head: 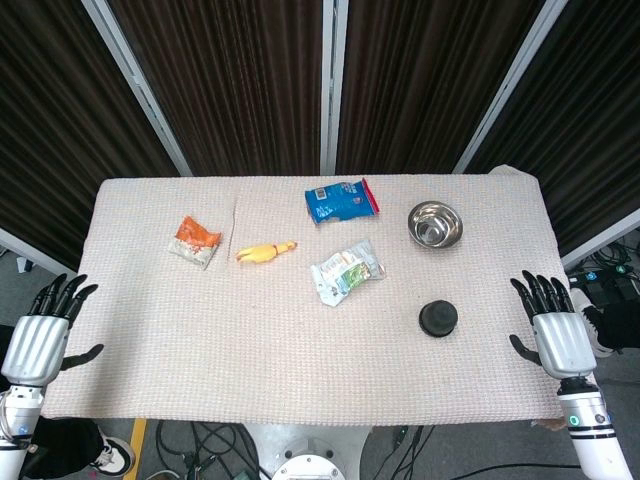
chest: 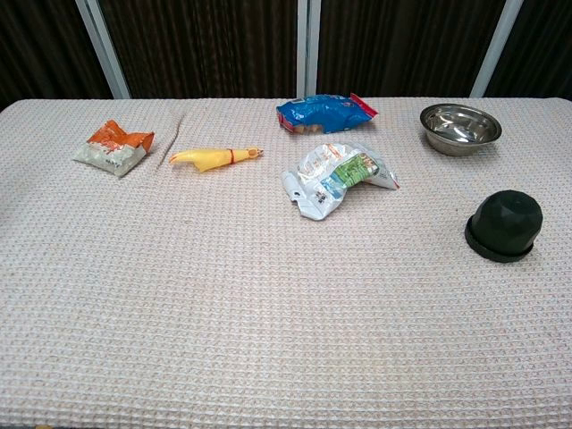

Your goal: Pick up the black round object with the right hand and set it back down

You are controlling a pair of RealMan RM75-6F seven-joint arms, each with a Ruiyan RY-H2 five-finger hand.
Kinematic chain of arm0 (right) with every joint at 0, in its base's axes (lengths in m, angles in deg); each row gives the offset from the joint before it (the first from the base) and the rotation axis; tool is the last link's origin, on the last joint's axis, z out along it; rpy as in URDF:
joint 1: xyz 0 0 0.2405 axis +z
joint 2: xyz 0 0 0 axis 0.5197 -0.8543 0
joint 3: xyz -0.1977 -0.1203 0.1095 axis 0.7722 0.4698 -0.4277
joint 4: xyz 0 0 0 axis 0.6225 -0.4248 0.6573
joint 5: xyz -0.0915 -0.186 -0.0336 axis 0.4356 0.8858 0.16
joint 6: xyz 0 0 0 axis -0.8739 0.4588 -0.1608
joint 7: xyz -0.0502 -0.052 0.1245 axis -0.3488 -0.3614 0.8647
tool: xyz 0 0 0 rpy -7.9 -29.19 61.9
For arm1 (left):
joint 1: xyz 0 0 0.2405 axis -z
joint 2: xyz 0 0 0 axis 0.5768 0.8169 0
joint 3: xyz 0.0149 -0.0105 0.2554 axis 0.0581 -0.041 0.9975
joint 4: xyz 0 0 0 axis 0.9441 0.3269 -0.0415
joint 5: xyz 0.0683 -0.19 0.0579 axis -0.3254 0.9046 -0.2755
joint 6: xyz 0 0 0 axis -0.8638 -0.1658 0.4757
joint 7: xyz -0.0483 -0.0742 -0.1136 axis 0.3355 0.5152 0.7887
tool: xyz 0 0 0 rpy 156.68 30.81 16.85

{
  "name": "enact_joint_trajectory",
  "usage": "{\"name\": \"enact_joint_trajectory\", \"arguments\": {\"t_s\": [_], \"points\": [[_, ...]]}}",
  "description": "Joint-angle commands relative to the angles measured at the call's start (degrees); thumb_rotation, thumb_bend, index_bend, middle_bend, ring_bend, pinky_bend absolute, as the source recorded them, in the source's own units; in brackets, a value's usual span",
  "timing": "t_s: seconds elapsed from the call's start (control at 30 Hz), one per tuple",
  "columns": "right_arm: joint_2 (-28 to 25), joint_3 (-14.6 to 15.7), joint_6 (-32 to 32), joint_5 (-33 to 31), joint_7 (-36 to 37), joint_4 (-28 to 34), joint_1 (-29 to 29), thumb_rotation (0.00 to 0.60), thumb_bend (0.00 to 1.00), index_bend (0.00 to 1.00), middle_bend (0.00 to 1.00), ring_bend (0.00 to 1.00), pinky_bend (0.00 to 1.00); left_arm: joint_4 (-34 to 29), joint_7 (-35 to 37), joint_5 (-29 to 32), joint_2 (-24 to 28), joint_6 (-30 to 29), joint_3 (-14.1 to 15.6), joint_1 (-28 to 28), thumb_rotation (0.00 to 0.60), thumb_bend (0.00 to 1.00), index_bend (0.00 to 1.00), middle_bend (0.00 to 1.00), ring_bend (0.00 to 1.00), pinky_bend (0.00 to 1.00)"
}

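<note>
Black round object (head: pixel 438 319) sits untouched on the table (head: pixel 250 350), lower right of the head view, nearest of the items. Right hand (head: pixel 556 325) is held at the right edge, fingers spread, nothing held; left hand (head: pixel 42 330) likewise empty at lower left. A top-down grasp around the dome is advised. Beyond lies the steel bowl (head: pixel 435 223), best avoided.
</note>
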Motion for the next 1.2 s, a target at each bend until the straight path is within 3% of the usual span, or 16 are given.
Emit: {"name": "enact_joint_trajectory", "arguments": {"t_s": [0.03, 0.47, 0.7, 0.83, 1.0, 1.2], "points": [[0.06, 0.05, -0.23, -0.12, -0.08, 0.01, 0.03, 0.6, 0.14, 0.07, 0.02, 0.0, 0.0, -0.21, 0.03, 0.0, 0.15, -0.14, -0.01, -0.06, 0.6, 0.09, 0.15, 0.07, 0.0, 0.13], [0.73, 0.39, -2.63, -1.63, 3.48, -1.58, 0.27, 0.6, 0.14, 0.05, 0.02, 0.0, 0.0, -1.06, -0.62, -0.14, 0.17, 0.59, 0.2, 0.34, 0.6, 0.09, 0.15, 0.07, 0.0, 0.13], [3.81, 1.62, -5.21, -1.39, 5.41, -5.99, 0.9, 0.6, 0.13, 0.04, 0.03, 0.0, 0.0, -0.06, 0.08, -0.25, -0.37, 0.99, 0.76, 0.24, 0.6, 0.09, 0.15, 0.07, 0.0, 0.13], [7.57, 1.23, -6.88, -1.0, 11.27, -11.27, 2.23, 0.6, 0.12, 0.04, 0.05, 0.0, 0.0, 0.49, 0.58, -0.57, -0.38, 0.71, 0.96, 0.1, 0.6, 0.09, 0.15, 0.07, 0.0, 0.13], [11.43, 1.88, -10.57, -0.46, 16.52, -16.66, 4.11, 0.6, 0.06, 0.02, 0.07, 0.0, 0.0, 0.91, 2.1, -0.58, 0.13, 0.6, 1.1, -0.07, 0.6, 0.09, 0.15, 0.07, 0.0, 0.13], [13.82, 1.86, -14.5, -0.21, 16.49, -19.24, 6.93, 0.6, 0.0, 0.0, 0.06, 0.0, 0.0, 1.74, 3.0, -0.49, 0.33, 0.51, 1.22, -0.27, 0.6, 0.09, 0.15, 0.07, 0.0, 0.13]]}}
